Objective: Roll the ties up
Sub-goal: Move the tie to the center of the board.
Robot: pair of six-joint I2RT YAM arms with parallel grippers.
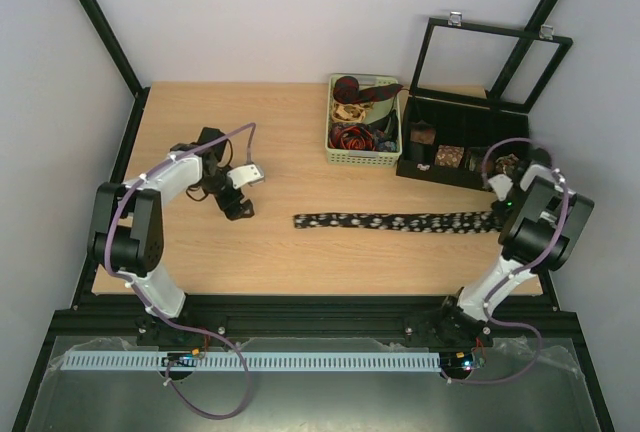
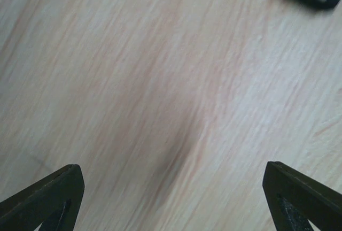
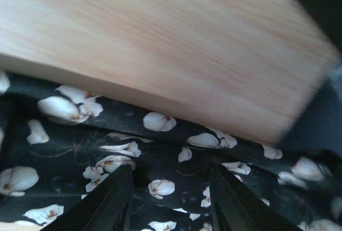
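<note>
One speckled tie (image 1: 395, 221), its end beneath right end effector (image 3: 170, 173) (touching unclear)

light: bright, even | shadows: soft | blur: both wrist views smeared | top view: sharp

The table (image 1: 300, 142) is pale wood grain, smooth and matt. The tie (image 3: 107, 151) is black woven cloth, faintly shiny, printed with white petals. The basket (image 1: 362, 158) looks like pale green latticed plastic; the box (image 1: 455, 107) and the left fingers (image 2: 51, 199) are matt black
</note>
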